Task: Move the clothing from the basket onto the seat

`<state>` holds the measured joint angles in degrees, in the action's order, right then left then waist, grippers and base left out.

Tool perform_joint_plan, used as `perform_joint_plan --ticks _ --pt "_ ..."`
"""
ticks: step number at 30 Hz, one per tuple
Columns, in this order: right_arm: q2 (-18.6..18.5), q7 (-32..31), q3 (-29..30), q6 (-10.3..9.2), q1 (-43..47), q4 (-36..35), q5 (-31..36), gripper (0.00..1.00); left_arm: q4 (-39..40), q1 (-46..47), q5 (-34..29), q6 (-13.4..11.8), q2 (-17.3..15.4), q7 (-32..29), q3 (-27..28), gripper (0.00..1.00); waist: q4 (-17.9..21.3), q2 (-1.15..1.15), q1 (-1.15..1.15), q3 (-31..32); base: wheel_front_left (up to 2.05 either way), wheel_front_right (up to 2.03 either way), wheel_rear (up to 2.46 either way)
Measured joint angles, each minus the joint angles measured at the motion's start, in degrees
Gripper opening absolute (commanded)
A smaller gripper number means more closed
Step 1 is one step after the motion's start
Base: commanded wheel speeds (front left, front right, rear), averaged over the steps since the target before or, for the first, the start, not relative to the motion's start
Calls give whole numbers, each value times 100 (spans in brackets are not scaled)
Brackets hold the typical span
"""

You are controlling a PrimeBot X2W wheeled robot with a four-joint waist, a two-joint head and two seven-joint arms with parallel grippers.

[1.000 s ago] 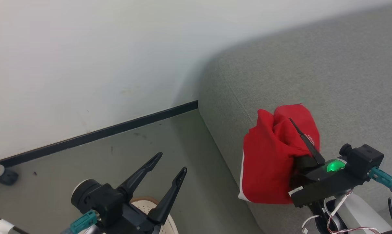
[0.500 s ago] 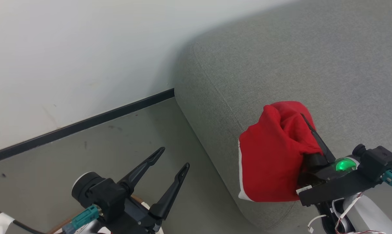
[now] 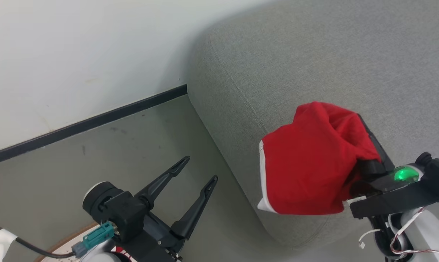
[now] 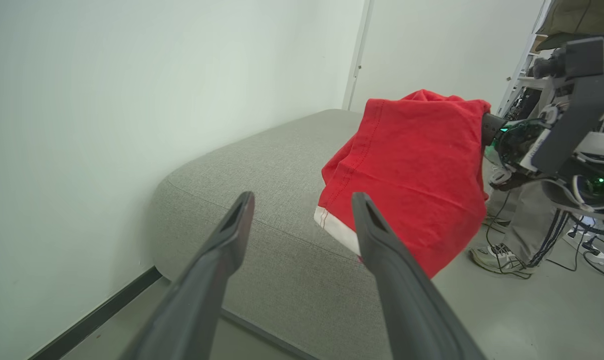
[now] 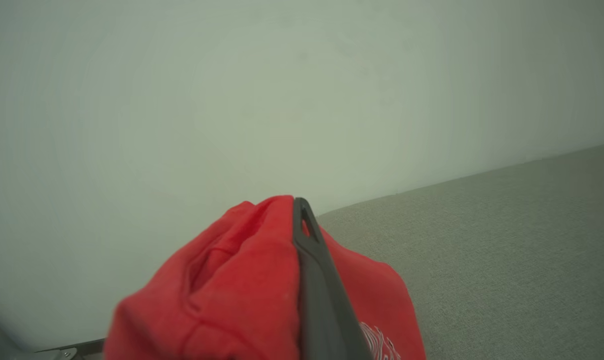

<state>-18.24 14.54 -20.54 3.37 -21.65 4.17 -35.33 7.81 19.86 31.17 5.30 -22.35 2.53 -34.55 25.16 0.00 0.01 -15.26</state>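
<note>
A red piece of clothing [image 3: 306, 171] with a white hem hangs bunched from my right gripper [image 3: 363, 125], which is shut on it above the near corner of the grey seat [image 3: 314, 65]. In the right wrist view the clothing [image 5: 231, 300] wraps one dark finger of that gripper [image 5: 302, 215], with the seat [image 5: 482, 250] beyond. My left gripper [image 3: 200, 169] stands open and empty over the floor, left of the seat. From the left wrist view, that gripper [image 4: 304, 200] points at the clothing [image 4: 417, 175] and the seat [image 4: 261, 200]. A sliver of the basket's brown rim [image 3: 64, 238] shows at the bottom left.
A white wall with a black baseboard [image 3: 95, 118] runs behind the grey floor [image 3: 59, 174] and meets the seat's corner. In the left wrist view a person's foot [image 4: 492, 257] stands on the floor beyond the seat, among cables and equipment.
The head camera has shifted, so the seat fills more of the picture and the basket has slid toward the left. The right gripper still carries the clothing; the left stays open.
</note>
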Motion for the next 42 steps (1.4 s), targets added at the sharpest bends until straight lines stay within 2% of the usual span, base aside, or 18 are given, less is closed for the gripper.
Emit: perform_joint_plan --ticks 7,15,28,39,42 --pt "-94 15 356 118 -586 370 -153 0 177 121 -14 27 -118 -98 1 100 -43 0 0 -261 0 0 0" --pt "-474 15 745 237 -1347 953 -401 0 386 430 -70 77 -179 -260 -69 100 -148 0 0 -667 0 0 0" --pt "-921 11 1038 319 -2395 1625 -511 0 557 893 -102 126 -236 -442 -129 100 -453 1 1 -1329 0 0 0" --pt "-1470 -18 1438 312 -3043 2310 -549 0 748 1291 -102 132 -237 -497 -133 100 -804 0 0 -1890 0 0 0" --pt "-1566 -16 1621 213 -3130 2474 -552 0 760 1362 -102 134 -215 -497 -140 100 -893 0 0 -2043 0 0 0"
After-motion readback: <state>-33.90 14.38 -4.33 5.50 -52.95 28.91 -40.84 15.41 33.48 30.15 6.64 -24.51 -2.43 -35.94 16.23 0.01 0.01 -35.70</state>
